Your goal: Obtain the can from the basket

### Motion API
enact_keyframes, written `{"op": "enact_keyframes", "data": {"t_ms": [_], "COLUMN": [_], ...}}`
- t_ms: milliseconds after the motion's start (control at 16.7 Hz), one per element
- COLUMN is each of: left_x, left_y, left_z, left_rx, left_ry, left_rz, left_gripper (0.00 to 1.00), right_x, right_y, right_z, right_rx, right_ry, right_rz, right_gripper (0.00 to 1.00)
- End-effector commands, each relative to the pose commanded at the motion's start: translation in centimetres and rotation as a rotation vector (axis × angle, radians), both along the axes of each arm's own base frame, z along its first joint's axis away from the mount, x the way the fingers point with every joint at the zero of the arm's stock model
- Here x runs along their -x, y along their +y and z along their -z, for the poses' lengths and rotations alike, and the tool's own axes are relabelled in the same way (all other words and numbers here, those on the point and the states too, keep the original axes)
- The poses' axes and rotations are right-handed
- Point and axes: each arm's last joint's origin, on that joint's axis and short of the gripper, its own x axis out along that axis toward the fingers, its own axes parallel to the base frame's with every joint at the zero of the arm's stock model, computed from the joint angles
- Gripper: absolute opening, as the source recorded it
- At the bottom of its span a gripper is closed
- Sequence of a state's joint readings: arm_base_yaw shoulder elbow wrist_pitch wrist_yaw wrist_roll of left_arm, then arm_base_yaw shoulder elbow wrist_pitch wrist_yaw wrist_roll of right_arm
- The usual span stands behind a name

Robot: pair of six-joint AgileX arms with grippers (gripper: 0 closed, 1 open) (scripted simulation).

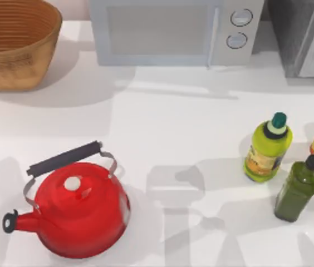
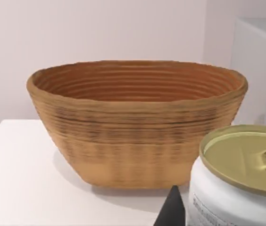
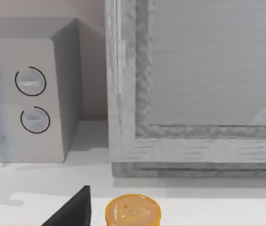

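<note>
Can [image 2: 236, 183] sits clamped in my left pincer [image 2: 173, 212], outside the basket [image 2: 133, 136]; next, carry it clear.

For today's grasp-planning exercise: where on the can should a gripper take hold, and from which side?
Grip the can across its pale round wall, coming in level from the side: it is upright, and its rimmed lid carries a pull tab.

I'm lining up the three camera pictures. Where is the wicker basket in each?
Top view: the basket sits at the far left corner of the table.
Left wrist view: basket fills the middle, behind the can.
Right wrist view: not in it.
Shared landmark: the microwave, beside the basket.
</note>
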State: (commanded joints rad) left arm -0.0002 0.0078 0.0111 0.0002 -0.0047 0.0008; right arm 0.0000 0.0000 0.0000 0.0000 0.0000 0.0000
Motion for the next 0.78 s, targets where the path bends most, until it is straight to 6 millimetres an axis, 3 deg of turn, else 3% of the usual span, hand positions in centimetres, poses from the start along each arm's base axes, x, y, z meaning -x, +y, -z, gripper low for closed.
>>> {"op": "enact_keyframes", "data": {"t_ms": [480, 780], "left_x": [-0.1, -1.1], "left_y": [0.0, -0.2], "left_z": [0.3, -1.7], "left_rx": [-0.001, 0.004], "left_ry": [0.011, 0.044], "left_rz": [0.005, 0.087], "left_gripper": [0.00, 0.00], "right_x": [0.0, 0.0], "right_y": [0.0, 0.0], "right_z": [0.0, 0.0], "right_rx": [0.000, 0.000], "right_ry": [0.000, 0.000], "right_rz": [0.000, 0.000], "right_gripper": [1.00, 1.00]}}
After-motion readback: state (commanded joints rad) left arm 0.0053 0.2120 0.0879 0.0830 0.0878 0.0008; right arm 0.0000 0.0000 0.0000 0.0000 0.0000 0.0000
